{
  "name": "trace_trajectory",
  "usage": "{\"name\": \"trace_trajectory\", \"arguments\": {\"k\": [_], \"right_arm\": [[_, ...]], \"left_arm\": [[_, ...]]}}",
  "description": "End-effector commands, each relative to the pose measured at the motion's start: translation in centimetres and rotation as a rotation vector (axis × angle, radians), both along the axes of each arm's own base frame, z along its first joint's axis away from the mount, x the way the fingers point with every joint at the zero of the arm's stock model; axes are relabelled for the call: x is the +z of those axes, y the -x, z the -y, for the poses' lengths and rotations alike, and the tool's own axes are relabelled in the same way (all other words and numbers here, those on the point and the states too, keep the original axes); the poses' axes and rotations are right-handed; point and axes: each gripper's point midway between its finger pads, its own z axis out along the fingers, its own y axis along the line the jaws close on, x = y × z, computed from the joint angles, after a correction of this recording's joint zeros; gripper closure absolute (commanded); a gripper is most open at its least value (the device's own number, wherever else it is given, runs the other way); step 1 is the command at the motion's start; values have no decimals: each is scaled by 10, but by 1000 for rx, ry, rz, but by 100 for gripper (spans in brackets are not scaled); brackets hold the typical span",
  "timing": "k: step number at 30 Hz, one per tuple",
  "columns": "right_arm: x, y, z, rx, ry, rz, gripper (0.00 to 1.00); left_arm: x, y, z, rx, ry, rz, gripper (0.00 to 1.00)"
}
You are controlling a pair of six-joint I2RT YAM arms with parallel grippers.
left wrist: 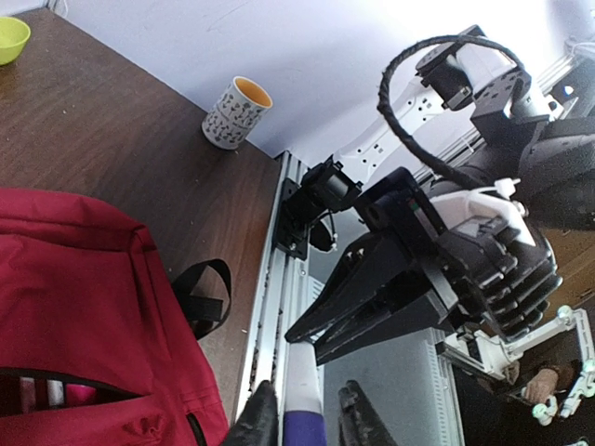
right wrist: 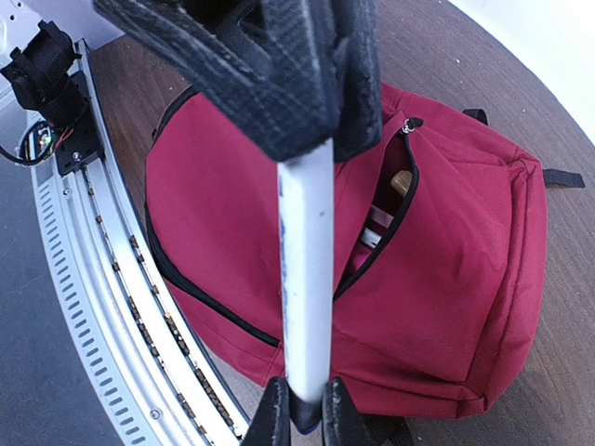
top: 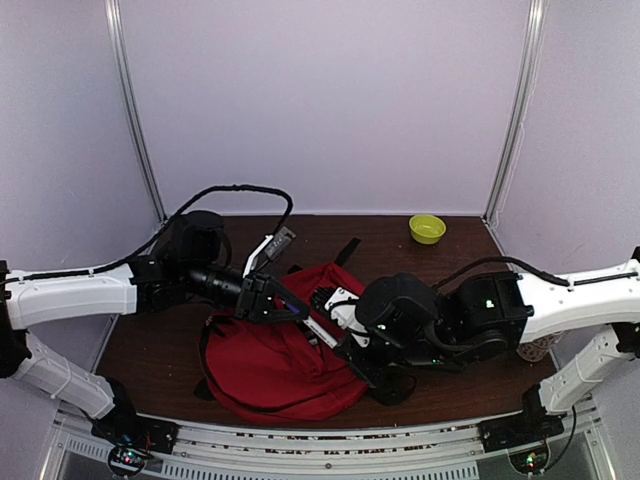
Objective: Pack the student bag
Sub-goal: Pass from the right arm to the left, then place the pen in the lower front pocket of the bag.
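Student bag (top: 265, 372): flat on the table (top: 150, 350), dead centre by the near edge.
Long axis: near rail to far side, with the rounded end nearest, the strapped end far and the zip pocket (right wrist: 395, 218) gaping.
Bag versus grippers: right beneath both.
Left gripper (right wrist: 311, 130): closing on one end of a white pen (right wrist: 307, 279).
Right gripper (right wrist: 305, 413): pinching the other end.
Arms: both reaching inward, wrists facing each other above the bag.

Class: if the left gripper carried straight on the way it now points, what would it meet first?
The right gripper, which faces the left gripper head-on along the white pen only the right one holds above the student bag; only the pen lies between them.
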Motion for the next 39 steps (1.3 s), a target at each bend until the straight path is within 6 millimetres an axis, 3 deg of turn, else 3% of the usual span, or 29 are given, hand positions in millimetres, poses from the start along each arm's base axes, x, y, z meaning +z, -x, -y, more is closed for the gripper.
{"name": "trace_trajectory", "arguments": {"k": [1, 3, 6, 7, 9, 10, 11, 13, 18, 24, 32, 39], "right_arm": [[14, 0, -6, 5, -31, 22, 100], [17, -1, -5, -2, -34, 27, 100], [16, -7, 1, -57, -7, 21, 100], [15, -8, 3, -75, 7, 6, 92], [12, -11, 6, -111, 13, -9, 51], [12, -14, 9, -132, 5, -6, 37], [13, -17, 12, -154, -11, -6, 27], [11, -23, 22, -197, -47, -16, 20], [14, -36, 42, -280, -129, -21, 18], [20, -45, 61, -355, -172, 6, 18], [17, -45, 69, -387, -217, -10, 17], [17, -45, 70, -390, -224, -11, 17]], "left_arm": [[20, 0, 3, -32, 69, 48, 91], [18, -1, 2, -23, 65, 52, 100], [16, -5, 1, 11, 55, 60, 100], [16, -7, 0, 25, 49, 65, 100], [11, -16, -4, 90, 16, 84, 100], [8, -21, -7, 131, -6, 92, 100], [3, -28, -12, 179, -29, 97, 100], [-11, -44, -25, 291, -86, 100, 100], [-47, -83, -65, 595, -198, 65, 100], [-77, -102, -79, 774, -185, -48, 100], [-100, -118, -77, 874, -137, -118, 100], [-115, -122, -56, 942, -80, -164, 100]]}}
